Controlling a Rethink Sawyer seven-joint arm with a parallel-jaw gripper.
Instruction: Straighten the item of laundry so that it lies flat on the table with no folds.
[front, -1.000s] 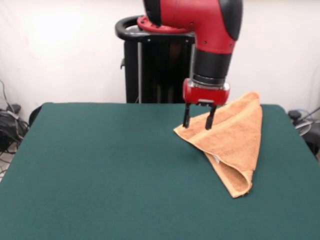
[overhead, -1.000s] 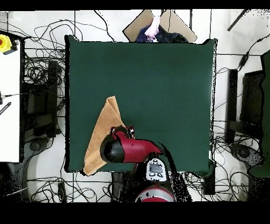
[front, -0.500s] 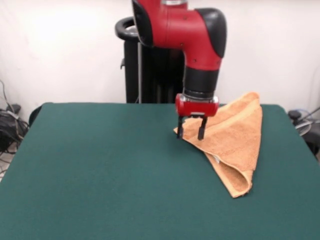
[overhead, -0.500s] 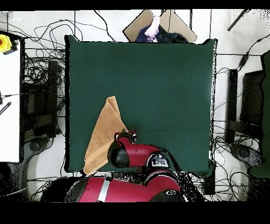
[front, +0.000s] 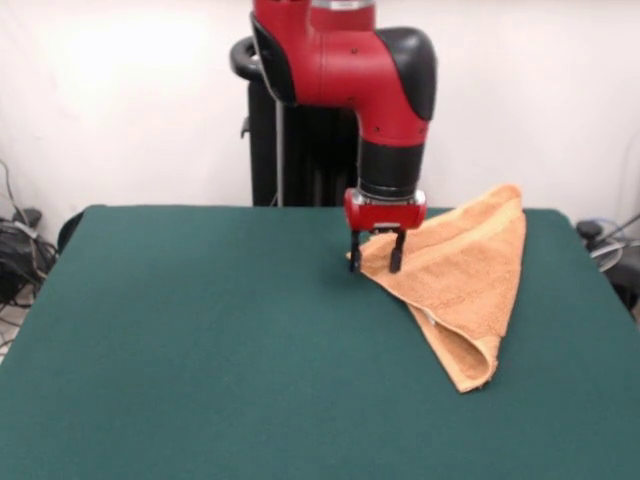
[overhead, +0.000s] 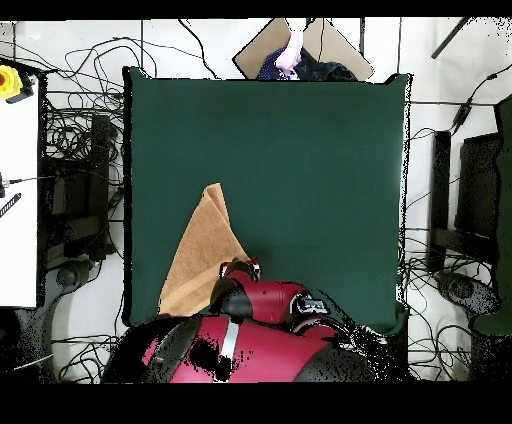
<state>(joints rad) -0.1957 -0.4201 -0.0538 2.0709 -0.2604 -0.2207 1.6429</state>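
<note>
Open-fingered, the end effector (front: 376, 254) straddles the folded hand towel's (front: 462, 283) corner on the table (front: 200, 340); it should pinch only the top layer before peeling it open.

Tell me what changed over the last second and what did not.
In the front view the gripper slid toward picture-left across the towel, from near its left corner to over that corner, and dropped a little. Its jaws are open on either side of that corner; nothing is lifted. The towel stayed folded in a triangle in the same spot on the table.

No legible text (label unreadable)
</note>
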